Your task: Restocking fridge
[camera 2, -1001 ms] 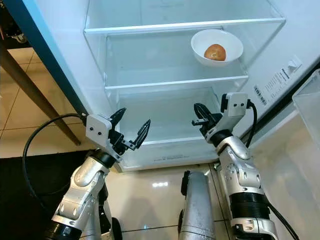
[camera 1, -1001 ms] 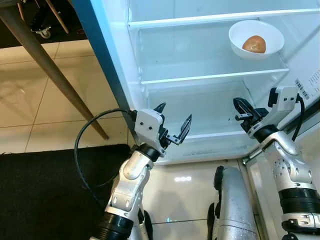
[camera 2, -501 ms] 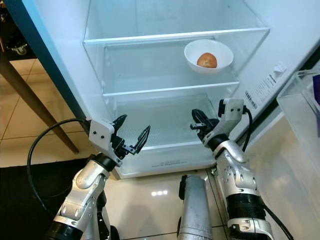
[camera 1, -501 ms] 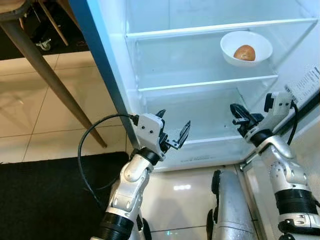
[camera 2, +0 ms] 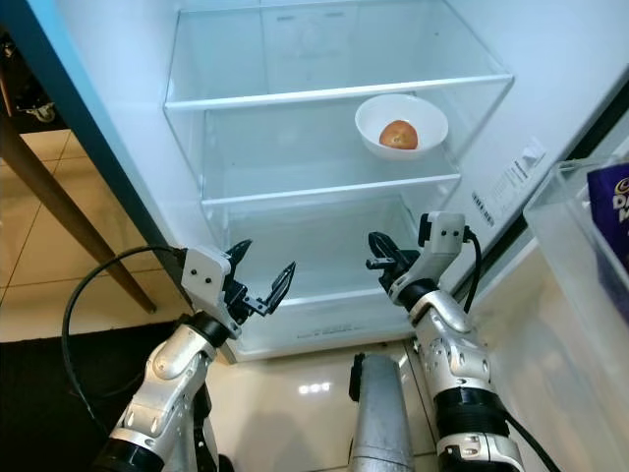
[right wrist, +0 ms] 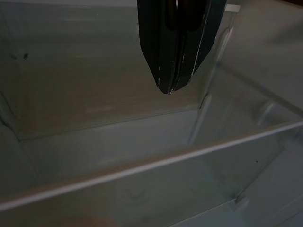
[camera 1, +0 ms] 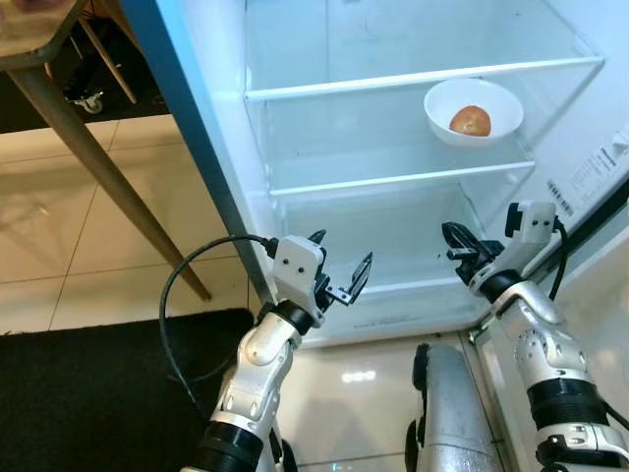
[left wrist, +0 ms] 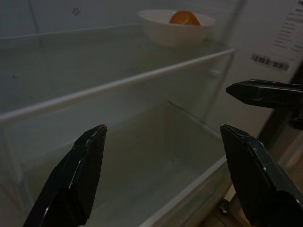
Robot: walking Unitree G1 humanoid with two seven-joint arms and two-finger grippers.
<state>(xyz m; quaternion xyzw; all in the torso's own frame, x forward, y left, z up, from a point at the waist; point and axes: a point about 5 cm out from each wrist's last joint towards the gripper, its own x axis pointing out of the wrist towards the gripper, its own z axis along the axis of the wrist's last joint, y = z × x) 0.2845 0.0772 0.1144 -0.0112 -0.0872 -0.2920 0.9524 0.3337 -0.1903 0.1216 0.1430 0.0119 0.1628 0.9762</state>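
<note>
Fridge (camera 2: 118, 128) open, robot standing in front of it, both arms raised toward the bottom compartment.

Count inside: two glass shelves, upper shelf (camera 2: 334, 93) bare, lower shelf (camera 2: 329, 187) carrying one white bowl (camera 2: 401, 123) at its right end. One round orange-brown item (camera 2: 398, 135) sits in the bowl, can't tell what fruit or veg. Below the lower shelf, one clear drawer (camera 1: 393, 295) with nothing visible in it.

Left claw (camera 1: 339, 280): fingers spread wide, holding nothing, hovering just in front of the drawer's left end. Left wrist view shows both black fingertips (left wrist: 87, 156) well apart, with the bowl (left wrist: 175, 26) up and beyond them on the shelf edge.

Right claw (camera 1: 457, 246): fingers pressed together, nothing between them, in front of the drawer's right end. Right wrist view confirms it, two fingers (right wrist: 175, 42) closed to a single tip against the clear drawer wall.

Both claws well apart from the bowl, which is above and behind them.

Around it: one wooden leg (camera 1: 108, 167) of a surface slants across the tiled floor (camera 1: 59, 226) on the left, one dark mat (camera 1: 88, 393) under the robot's left side. On the right, one clear door bin (camera 2: 590, 246) with a purple package (camera 2: 611, 211) in it. Barcode sticker (camera 2: 506, 182) on the fridge's right inner wall.
</note>
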